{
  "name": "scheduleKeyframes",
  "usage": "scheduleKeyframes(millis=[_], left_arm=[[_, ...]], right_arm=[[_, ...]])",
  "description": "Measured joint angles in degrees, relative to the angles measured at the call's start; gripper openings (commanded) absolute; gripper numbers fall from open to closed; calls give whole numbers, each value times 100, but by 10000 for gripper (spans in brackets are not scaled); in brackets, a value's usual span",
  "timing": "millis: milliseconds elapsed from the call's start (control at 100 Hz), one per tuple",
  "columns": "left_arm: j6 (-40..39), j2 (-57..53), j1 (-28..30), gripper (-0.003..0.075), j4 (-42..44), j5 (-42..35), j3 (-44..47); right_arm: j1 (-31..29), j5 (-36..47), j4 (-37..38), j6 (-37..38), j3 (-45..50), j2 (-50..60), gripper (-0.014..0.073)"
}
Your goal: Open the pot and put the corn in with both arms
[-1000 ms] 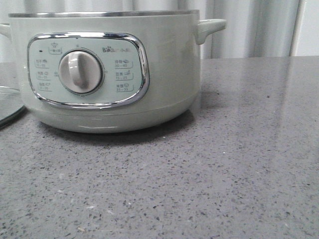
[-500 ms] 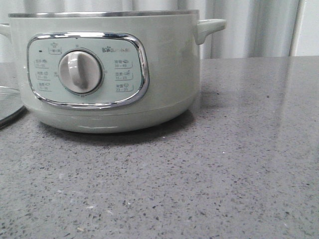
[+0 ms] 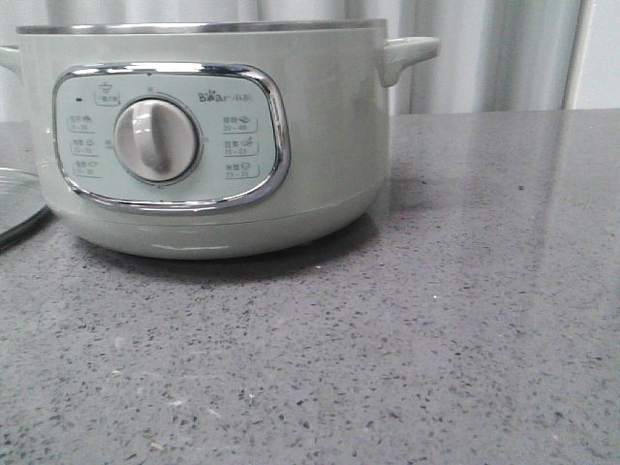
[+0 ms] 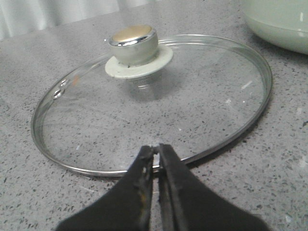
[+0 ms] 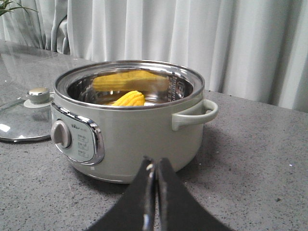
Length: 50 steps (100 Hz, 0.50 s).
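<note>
The pale grey-green pot (image 3: pixel 320 145) stands open on the grey stone table, its knob panel facing the front camera. In the right wrist view the pot (image 5: pixel 139 134) has no lid and the yellow corn (image 5: pixel 129 99) lies inside its steel bowl. My right gripper (image 5: pixel 155 166) is shut and empty, a little in front of the pot. My left gripper (image 4: pixel 156 151) is shut and empty, just above the near rim of the glass lid (image 4: pixel 211 106) that lies flat on the table beside the pot. Neither gripper shows in the front view.
The lid's edge (image 3: pixel 15 208) shows at the left of the front view, and the lid (image 5: pixel 21 120) also lies left of the pot in the right wrist view. White curtains hang behind the table. A plant leaf (image 5: pixel 7 6) is at the far corner.
</note>
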<state>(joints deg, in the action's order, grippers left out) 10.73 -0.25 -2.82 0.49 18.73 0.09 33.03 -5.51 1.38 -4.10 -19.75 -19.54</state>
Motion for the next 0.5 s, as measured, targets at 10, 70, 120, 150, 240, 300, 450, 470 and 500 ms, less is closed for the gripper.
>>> scheduleKeyframes(millis=[10, 70, 120, 150, 240, 300, 450, 470, 500], left_arm=[[0, 0, 0, -20, 0, 0, 0], [0, 0, 0, -20, 0, 0, 0], [11, 0, 0, -20, 0, 0, 0], [11, 0, 0, -20, 0, 0, 0], [11, 0, 0, -20, 0, 0, 0], [11, 0, 0, -20, 0, 0, 0], [11, 0, 0, -20, 0, 0, 0], [11, 0, 0, -20, 0, 0, 0], [11, 0, 0, -20, 0, 0, 0]], right_arm=[[0, 0, 0, 0, 0, 0, -74], [0, 0, 0, 0, 0, 0, -74], [0, 0, 0, 0, 0, 0, -74], [0, 0, 0, 0, 0, 0, -74], [0, 0, 0, 0, 0, 0, -74], [0, 0, 0, 0, 0, 0, -74], [0, 78, 0, 0, 124, 66, -74], [-14, 88, 0, 0, 165, 104, -74], [-41, 115, 12, 0, 222, 153, -74]])
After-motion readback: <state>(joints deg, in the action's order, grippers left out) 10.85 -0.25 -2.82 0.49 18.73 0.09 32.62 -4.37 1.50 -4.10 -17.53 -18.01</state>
